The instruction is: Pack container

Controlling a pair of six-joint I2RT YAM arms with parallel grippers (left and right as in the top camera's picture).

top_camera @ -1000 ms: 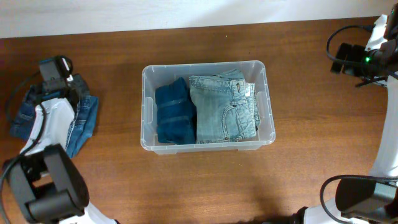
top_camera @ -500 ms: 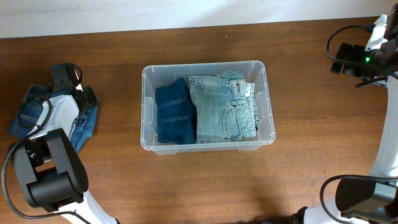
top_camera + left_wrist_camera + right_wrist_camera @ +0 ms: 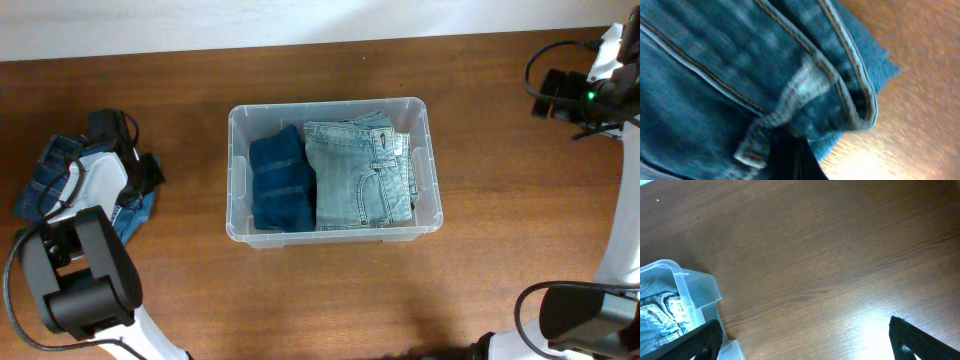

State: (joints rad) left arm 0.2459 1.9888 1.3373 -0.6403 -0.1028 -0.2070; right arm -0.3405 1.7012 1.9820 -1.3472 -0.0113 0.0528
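The container [image 3: 330, 103], a clear plastic bin, stands mid-table and holds a folded dark blue garment [image 3: 282, 185] beside folded light blue jeans [image 3: 360, 175]. Another pair of blue jeans [image 3: 45, 175] lies bunched at the table's left edge. My left gripper [image 3: 146, 172] is at their right side. In the left wrist view, denim [image 3: 740, 65] fills the frame and my left gripper [image 3: 797, 161] is shut on a fold of it. My right gripper [image 3: 805, 345] stands wide open over bare wood at the far right, and the container's corner [image 3: 695, 287] shows beside its left finger.
The wooden table [image 3: 500, 230] runs out to a pale wall along the back edge. The right arm's base [image 3: 580, 315] and the left arm's base [image 3: 85, 300] stand at the front edge, with black cables by both arms.
My left gripper has moved right and toward the front along the jeans, and the denim has stayed about where it was. The right arm has not moved.
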